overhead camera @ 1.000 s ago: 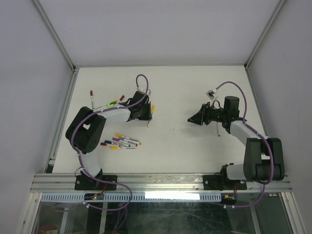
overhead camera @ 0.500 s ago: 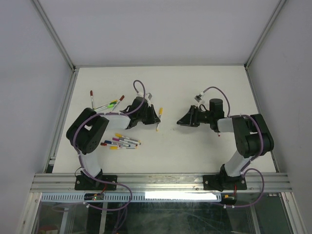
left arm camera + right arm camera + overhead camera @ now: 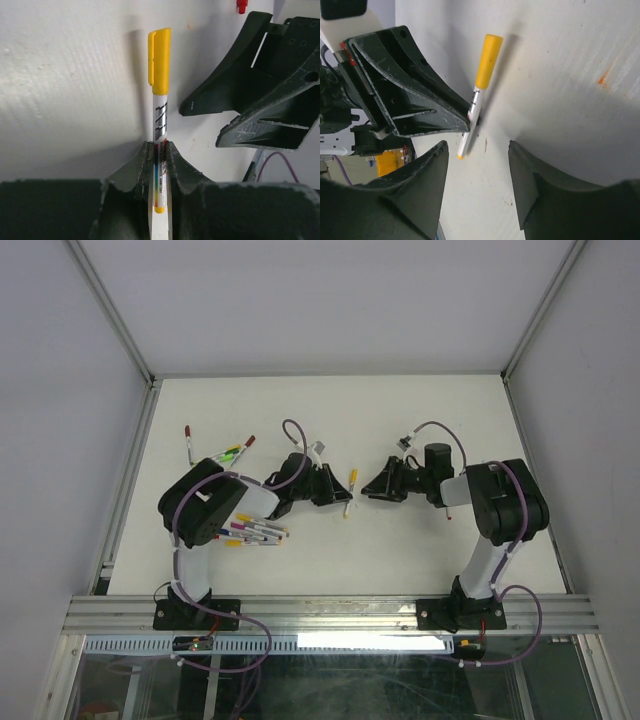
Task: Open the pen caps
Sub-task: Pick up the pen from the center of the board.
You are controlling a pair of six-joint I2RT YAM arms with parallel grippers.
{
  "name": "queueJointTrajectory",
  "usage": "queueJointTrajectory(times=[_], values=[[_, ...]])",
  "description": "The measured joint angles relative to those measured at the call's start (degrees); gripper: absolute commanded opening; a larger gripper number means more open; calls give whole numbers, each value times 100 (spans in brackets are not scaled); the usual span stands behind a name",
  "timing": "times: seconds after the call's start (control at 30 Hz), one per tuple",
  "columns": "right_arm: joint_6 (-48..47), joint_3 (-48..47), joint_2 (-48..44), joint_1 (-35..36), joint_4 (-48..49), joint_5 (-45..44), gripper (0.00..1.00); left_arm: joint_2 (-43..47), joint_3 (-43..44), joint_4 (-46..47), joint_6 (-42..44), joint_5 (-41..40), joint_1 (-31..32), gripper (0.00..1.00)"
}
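My left gripper point(image 3: 338, 490) is shut on the white barrel of a pen point(image 3: 160, 120) and holds it near the middle of the table. The pen's yellow cap point(image 3: 160, 60) is on and sticks out past the fingertips. In the right wrist view the same yellow cap point(image 3: 488, 61) points up and to the right, with the left gripper point(image 3: 405, 95) beside it. My right gripper point(image 3: 368, 486) faces the pen from the right, a short gap away. It is open, with nothing between its fingers point(image 3: 427, 170).
Several capped pens point(image 3: 250, 532) lie in a loose pile by the left arm. More pens point(image 3: 225, 453) lie at the back left, one with a red end point(image 3: 188, 440). A white pen with a red end point(image 3: 242, 5) lies by the right gripper point(image 3: 260, 100).
My left gripper has carried the yellow-capped pen to the right, towards the table's middle. My right gripper has swung left to face it. The gap between them has narrowed.
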State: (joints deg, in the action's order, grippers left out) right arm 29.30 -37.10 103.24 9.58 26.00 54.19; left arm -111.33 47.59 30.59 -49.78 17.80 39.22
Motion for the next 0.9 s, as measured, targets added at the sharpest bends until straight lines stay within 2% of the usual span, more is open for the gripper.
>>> queueJointTrajectory(times=[0.23, 0.57, 0.63, 0.77, 0.9], values=[[160, -234, 278, 0, 46, 4, 52, -354, 2, 719, -544, 76, 210, 0], [186, -404, 411, 33, -52, -111, 47, -522, 4, 1034, -903, 52, 361, 0], [179, -437, 411, 57, -111, -131, 40, -566, 13, 1113, -957, 52, 361, 0], [79, -507, 435, 144, -275, -229, 35, -573, 17, 1132, -981, 33, 361, 0], [11, -514, 435, 199, -382, -269, 26, -575, 17, 1137, -988, 28, 361, 0]])
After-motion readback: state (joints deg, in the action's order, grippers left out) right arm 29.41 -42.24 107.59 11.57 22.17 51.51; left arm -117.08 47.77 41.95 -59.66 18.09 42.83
